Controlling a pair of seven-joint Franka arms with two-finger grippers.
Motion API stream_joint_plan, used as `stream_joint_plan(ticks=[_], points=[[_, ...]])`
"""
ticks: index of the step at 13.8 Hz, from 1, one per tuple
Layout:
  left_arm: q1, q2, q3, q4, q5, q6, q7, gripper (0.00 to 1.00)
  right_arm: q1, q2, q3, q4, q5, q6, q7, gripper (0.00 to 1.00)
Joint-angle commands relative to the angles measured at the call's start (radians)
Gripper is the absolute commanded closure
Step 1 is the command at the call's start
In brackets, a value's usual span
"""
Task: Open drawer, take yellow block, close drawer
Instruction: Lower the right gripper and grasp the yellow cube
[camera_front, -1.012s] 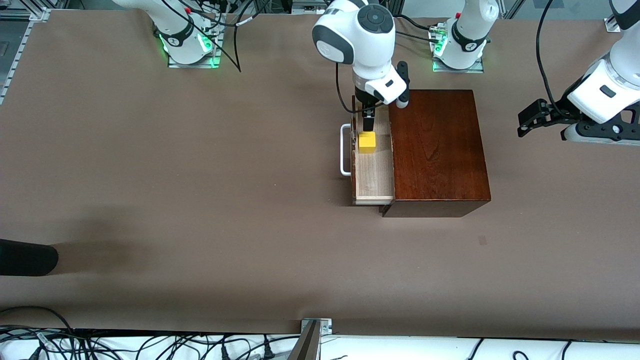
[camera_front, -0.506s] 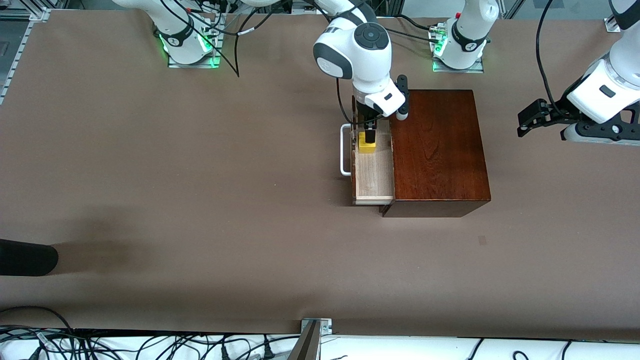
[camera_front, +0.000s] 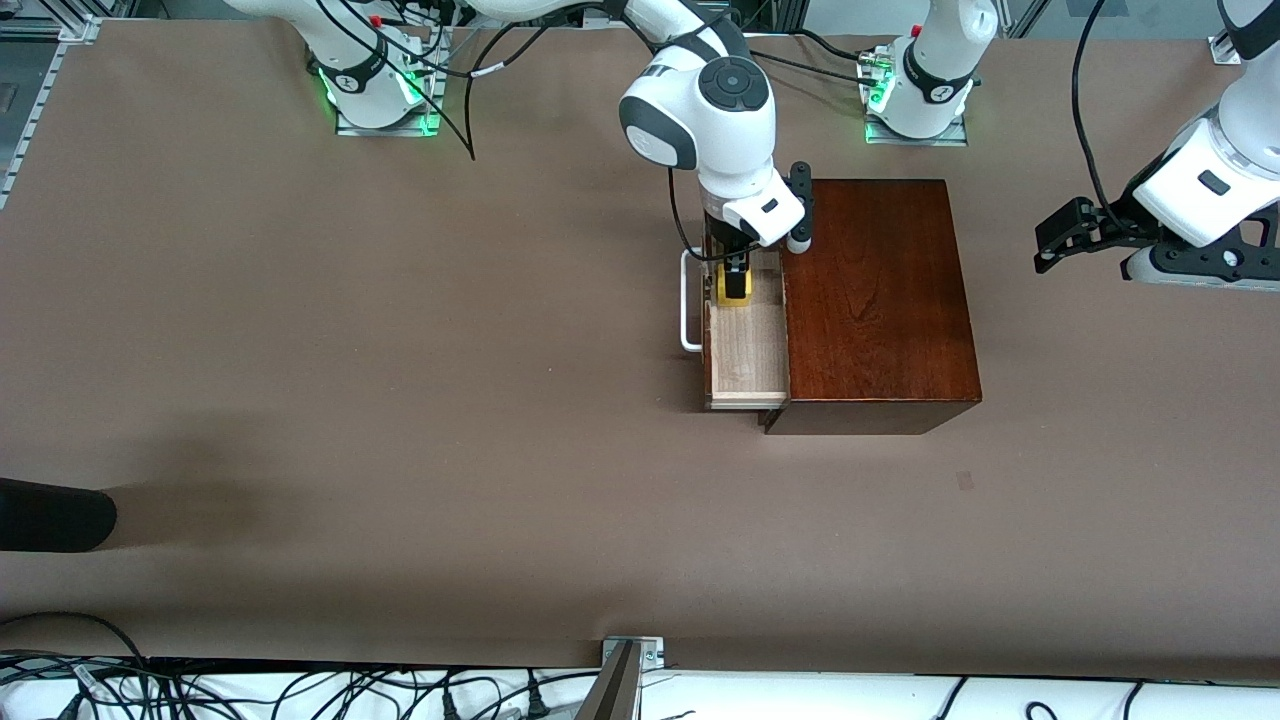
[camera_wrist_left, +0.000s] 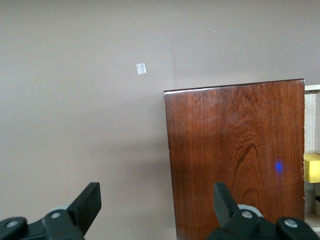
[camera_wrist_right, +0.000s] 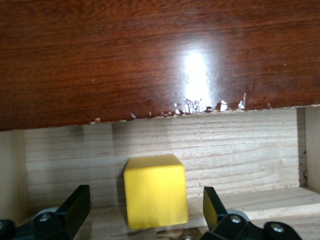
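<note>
A: Sitting on the pale floor of the open drawer (camera_front: 745, 350) is the yellow block (camera_front: 735, 288), between the right gripper's (camera_front: 735, 282) spread fingers, which do not touch it.

B: Around it?

A: The dark wooden box (camera_front: 875, 300) alongside. The left gripper (camera_front: 1055, 245) waits, spread, over the table (camera_front: 400, 350) at its arm's end.

Your front view looks down from high across the tabletop (camera_front: 400, 400), facing both bases. Your right wrist view sits close over the open drawer (camera_wrist_right: 210, 150); your left wrist view looks down from higher. All three share the wooden box (camera_front: 870, 300).
</note>
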Motion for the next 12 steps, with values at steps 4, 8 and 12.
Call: stream_joint_plan(ticks=[4,8,12], points=[[0.009,-0.001,-0.008,0.009,-0.021,-0.017,0.018,0.00,0.006,0.063,0.001,0.041,-0.015,0.015,-0.010,0.00],[0.008,0.000,-0.011,0.011,-0.021,-0.016,0.011,0.00,0.003,0.062,-0.001,0.041,-0.015,0.016,-0.013,0.71],[0.008,-0.001,-0.012,0.011,-0.021,-0.017,0.011,0.00,0.003,0.040,-0.008,0.041,-0.034,-0.016,-0.035,1.00]])
